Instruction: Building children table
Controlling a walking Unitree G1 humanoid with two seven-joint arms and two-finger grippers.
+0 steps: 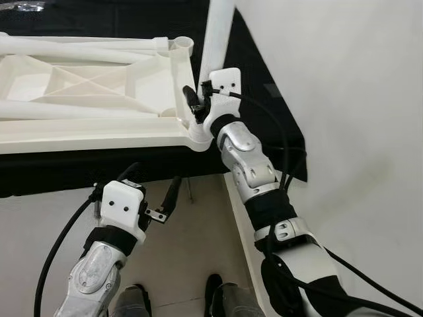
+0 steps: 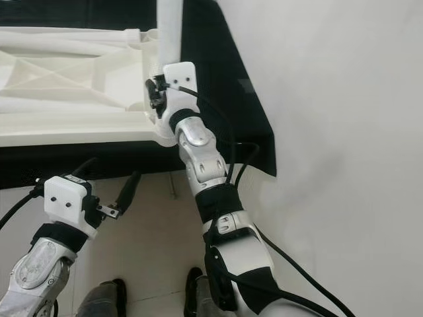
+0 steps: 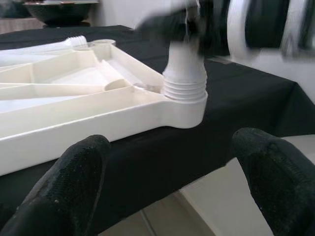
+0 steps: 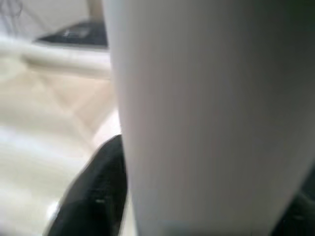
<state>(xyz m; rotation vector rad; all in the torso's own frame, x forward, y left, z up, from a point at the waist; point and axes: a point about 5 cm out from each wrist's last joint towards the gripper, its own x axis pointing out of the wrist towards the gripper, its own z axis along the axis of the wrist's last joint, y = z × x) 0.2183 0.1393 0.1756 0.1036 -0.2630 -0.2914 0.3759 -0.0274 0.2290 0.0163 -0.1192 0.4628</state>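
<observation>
Right tool (image 1: 198,105) clamped on upright table leg (image 1: 217,36), left tool (image 1: 153,188) spread, idle

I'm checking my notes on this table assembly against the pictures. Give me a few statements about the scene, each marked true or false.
1. The right gripper is closed around the upright white leg. True.
2. The tabletop lies upside down on a black cloth, its ribbed underside showing. True.
3. The left gripper holds a second leg. False: it is open with nothing in it, below the near edge of the black cloth.
4. The upright leg stands at the tabletop's near right corner. True.
5. Another leg lies on the floor by the robot's feet. False: a loose leg lies along the far edge of the tabletop.
</observation>
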